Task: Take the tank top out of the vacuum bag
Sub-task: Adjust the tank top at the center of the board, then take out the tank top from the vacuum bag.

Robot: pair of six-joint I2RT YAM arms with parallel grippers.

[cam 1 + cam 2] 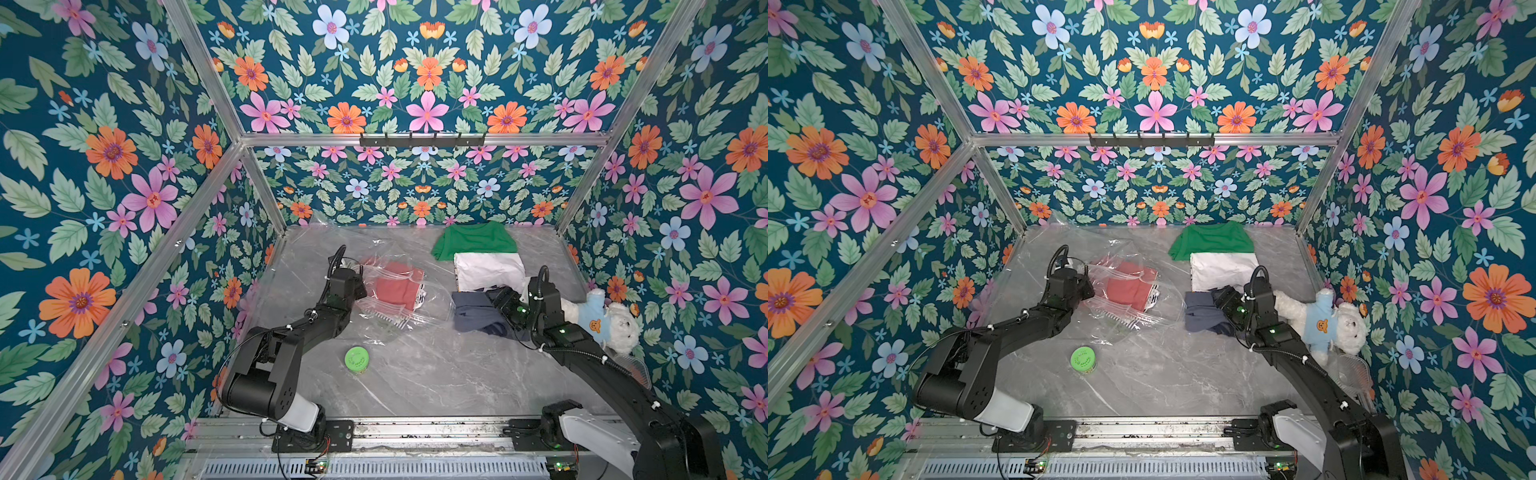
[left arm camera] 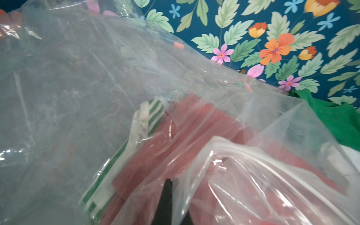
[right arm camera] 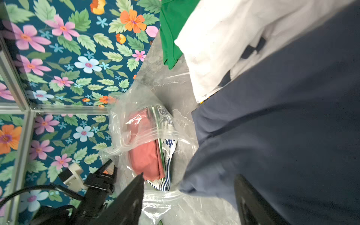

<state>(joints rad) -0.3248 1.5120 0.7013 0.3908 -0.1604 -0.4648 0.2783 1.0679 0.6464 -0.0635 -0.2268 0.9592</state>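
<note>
Your left gripper (image 2: pixel 168 184) is pressed together, pinching the film of the vacuum bag (image 1: pixel 395 255). The bag is clear, crinkly and puffed up, left of table centre, with a folded red garment (image 1: pixel 392 286) inside. Just right of the bag a navy garment (image 1: pixel 473 316) lies outside it, with the right gripper (image 3: pixel 190 176) spread over it. The wrist views resolve the striped cloth (image 2: pixel 153 109) beside the red; the top views give only a sliver. Grey marble tabletop (image 1: pixel 415 374), floral walls (image 1: pixel 124 166), teddy bear (image 1: pixel 602 316) far right.

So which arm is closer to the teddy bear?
Right. The right arm runs just beside the teddy bear; the left arm is far off at the vacuum bag.
</note>
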